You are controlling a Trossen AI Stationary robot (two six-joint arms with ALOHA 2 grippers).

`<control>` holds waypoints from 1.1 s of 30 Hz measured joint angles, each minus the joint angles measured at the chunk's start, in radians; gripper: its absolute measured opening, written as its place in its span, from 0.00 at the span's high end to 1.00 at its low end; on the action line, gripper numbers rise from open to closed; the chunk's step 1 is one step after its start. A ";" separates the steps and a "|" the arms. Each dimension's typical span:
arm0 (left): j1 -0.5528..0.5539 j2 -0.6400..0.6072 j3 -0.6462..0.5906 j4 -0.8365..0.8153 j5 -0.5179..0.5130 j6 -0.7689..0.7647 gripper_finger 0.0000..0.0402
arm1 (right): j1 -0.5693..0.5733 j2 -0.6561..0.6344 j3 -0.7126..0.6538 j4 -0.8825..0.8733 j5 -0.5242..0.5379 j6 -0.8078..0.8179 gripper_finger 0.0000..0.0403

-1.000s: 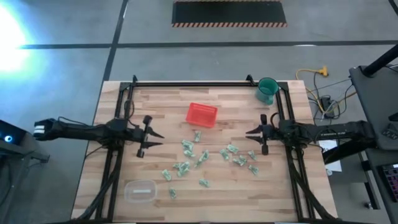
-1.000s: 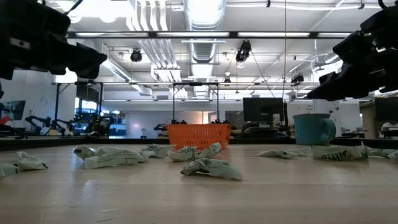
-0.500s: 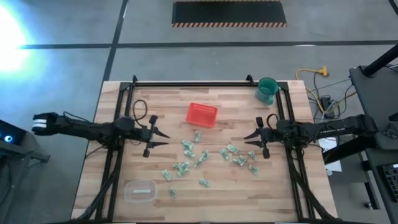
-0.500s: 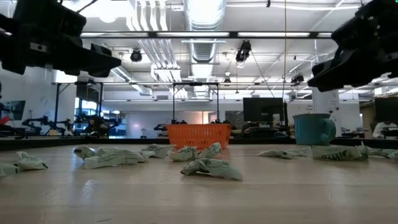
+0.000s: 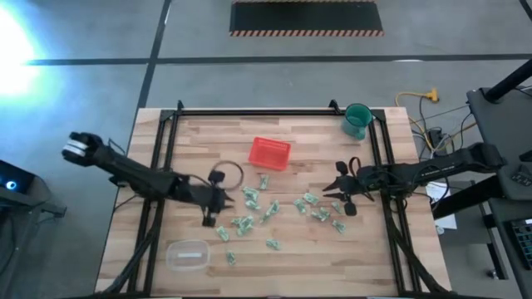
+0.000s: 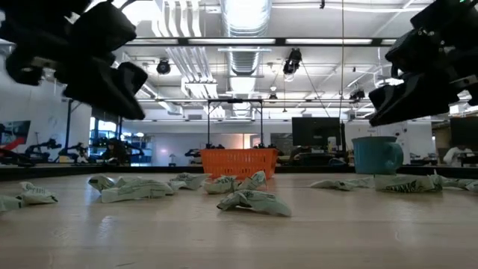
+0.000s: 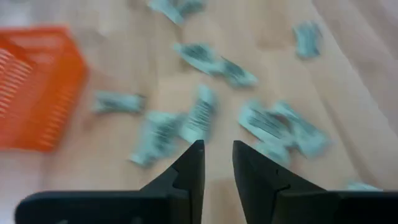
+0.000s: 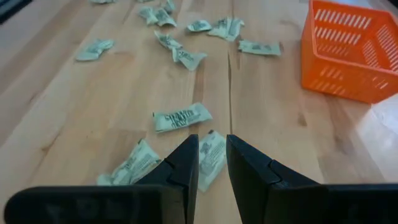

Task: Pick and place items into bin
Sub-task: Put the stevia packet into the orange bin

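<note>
Left end effector point(image 7: 216, 163): narrow gap between fingers, empty, above wrappers point(image 5: 246, 196).
Right end effector point(image 8: 212, 163): narrow gap, empty, over wrappers.
Red tray point(image 5: 270, 153): on tabletop point(image 5: 307, 249), beyond the scatter.

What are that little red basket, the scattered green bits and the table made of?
The red basket looks like moulded plastic: bright even colour, slotted walls. The green bits seem to be thin printed wrappers, film or paper, since they lie crumpled and creased; which one is hard to say. The table looks like wood, a butcher-block top of pale glued strips with visible grain.
</note>
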 joint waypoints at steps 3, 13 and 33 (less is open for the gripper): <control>-0.069 0.081 0.053 -0.056 -0.033 -0.034 0.84 | 0.000 0.006 0.019 0.005 0.001 -0.034 0.82; -0.123 0.256 0.248 -0.256 -0.051 -0.101 0.84 | 0.000 0.016 0.075 0.006 0.000 -0.045 0.82; -0.116 0.401 0.293 -0.278 0.012 -0.195 0.58 | 0.000 0.045 0.058 0.008 -0.001 -0.014 0.82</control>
